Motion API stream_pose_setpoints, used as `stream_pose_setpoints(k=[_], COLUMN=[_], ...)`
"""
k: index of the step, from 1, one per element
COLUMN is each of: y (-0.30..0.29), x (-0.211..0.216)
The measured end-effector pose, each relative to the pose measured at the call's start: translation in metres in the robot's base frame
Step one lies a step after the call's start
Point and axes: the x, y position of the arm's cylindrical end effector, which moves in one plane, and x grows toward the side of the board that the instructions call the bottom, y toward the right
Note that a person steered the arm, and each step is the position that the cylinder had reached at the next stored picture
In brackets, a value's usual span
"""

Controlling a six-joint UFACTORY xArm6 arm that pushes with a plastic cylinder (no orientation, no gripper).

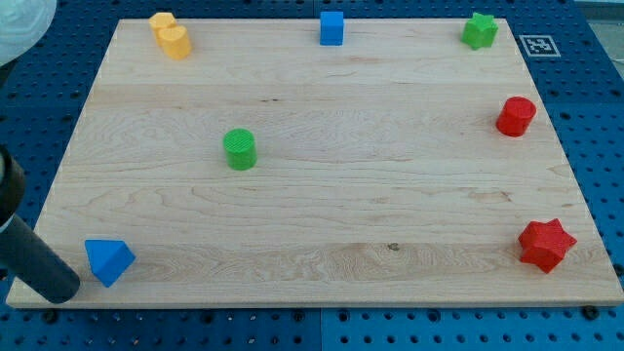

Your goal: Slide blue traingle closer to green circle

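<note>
A pale wooden table (322, 195) fills nearly the whole view, resting on a blue perforated surface (600, 117). A thick dark rod (34, 263) slants in from the view's left edge toward the table's bottom-left corner. My tip (64, 292) sits at that corner, just left of the blue triangle block (107, 260), close to it; whether they touch cannot be told. There is no jawed end effector, only this plain rod, and it holds nothing.

The blue triangle lies near the bottom edge by the bottom-left corner. The green circle block (240, 148), an upright cylinder, stands well apart from it, up and to the right, left of the table's centre.

A red star block (545, 244) sits near the bottom-right corner. A red cylinder block (516, 116) stands by the right edge, above the star. Two yellow blocks (170, 35), a hexagon and a rounded one, lie close together near the top-left corner. A green star block (479, 30) sits near the top-right corner. A blue cube block (331, 27) rests midway along the top edge.
</note>
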Motion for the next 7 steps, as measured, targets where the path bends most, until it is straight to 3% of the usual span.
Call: stream_pose_setpoints(k=[2,7], y=[0.027,0.131], x=[-0.036,-0.026])
